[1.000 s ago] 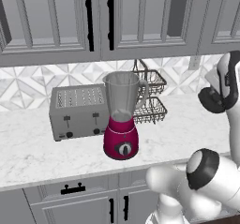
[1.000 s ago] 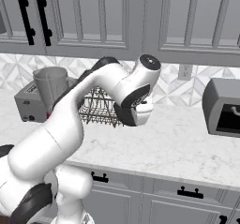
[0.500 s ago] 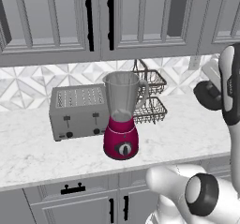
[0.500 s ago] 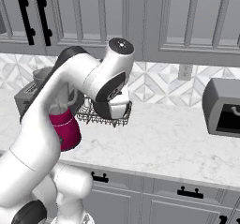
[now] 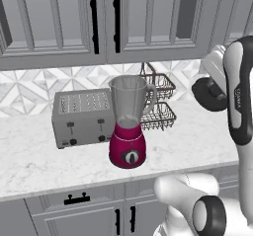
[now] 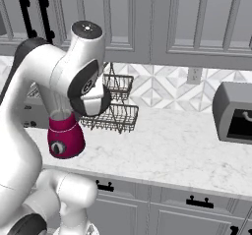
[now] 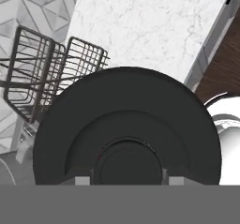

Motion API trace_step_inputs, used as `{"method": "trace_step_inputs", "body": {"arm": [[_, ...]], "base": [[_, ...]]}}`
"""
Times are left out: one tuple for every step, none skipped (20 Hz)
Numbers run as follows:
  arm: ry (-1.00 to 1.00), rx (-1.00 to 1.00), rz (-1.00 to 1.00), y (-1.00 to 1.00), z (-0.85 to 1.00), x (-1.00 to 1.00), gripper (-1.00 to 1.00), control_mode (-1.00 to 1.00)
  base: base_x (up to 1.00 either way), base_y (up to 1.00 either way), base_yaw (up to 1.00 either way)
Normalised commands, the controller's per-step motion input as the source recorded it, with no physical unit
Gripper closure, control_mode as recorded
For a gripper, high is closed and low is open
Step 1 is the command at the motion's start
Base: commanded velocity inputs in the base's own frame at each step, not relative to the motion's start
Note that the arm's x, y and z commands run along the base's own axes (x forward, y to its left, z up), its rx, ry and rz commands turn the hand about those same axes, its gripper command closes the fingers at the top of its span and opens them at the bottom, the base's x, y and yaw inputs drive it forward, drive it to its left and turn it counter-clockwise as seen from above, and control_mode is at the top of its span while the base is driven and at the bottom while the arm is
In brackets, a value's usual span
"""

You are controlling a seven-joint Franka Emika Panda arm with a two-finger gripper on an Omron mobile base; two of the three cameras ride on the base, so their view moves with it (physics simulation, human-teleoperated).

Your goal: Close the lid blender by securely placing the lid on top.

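The blender (image 5: 128, 126) stands on the counter with its magenta base, black dial and clear jar, and the jar's top is uncovered. In the right base view only its magenta base (image 6: 65, 138) and the lower part of the jar show, because my arm hides the rest. The black round lid (image 7: 126, 124) sits very close in the hand view, above the counter beside the wire rack. My gripper (image 7: 127, 180) is shut on the lid, with the fingertips showing on either side of its knob. My arm rises to the right of the blender in the left base view.
A silver toaster (image 5: 81, 116) stands just left of the blender. A two-tier wire rack (image 5: 159, 101) is behind it to the right. A dark appliance (image 6: 234, 113) sits far right on the counter (image 6: 167, 145). Upper cabinets (image 5: 104, 18) hang close above.
My arm has swung left across the right base view and now covers the upper part of the blender jar. In the left base view the forearm has come further into the picture at the right. The blender has not moved.
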Motion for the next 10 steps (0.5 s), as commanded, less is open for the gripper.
{"method": "trace_step_inputs", "body": {"arm": [[0.00, 0.00, 0.00, 0.49, 0.58, -0.18, 1.00, -1.00], [0.00, 0.00, 0.00, 0.51, 0.59, -0.18, 1.00, -1.00], [0.00, 0.00, 0.00, 0.41, 0.68, -0.10, 1.00, -1.00], [0.00, 0.00, 0.00, 0.31, 0.63, 0.00, 1.00, -1.00], [0.00, 0.00, 0.00, 0.26, 0.49, 0.00, 1.00, -1.00], [0.00, 0.00, 0.00, 0.36, 0.36, 0.00, 1.00, -1.00], [0.00, 0.00, 0.00, 0.37, 0.21, 0.04, 1.00, -1.00], [0.00, 0.00, 0.00, 0.37, 0.16, 0.16, 1.00, -1.00], [0.00, 0.00, 0.00, 0.44, 0.06, 0.24, 1.00, -1.00], [0.00, 0.00, 0.00, 0.56, 0.02, 0.30, 1.00, -1.00]], "base": [[0.00, 0.00, 0.00], [0.00, 0.00, 0.00], [0.00, 0.00, 0.00], [0.00, 0.00, 0.00], [0.00, 0.00, 0.00], [0.00, 0.00, 0.00], [0.00, 0.00, 0.00], [0.00, 0.00, 0.00], [0.00, 0.00, 0.00], [0.00, 0.00, 0.00]]}}
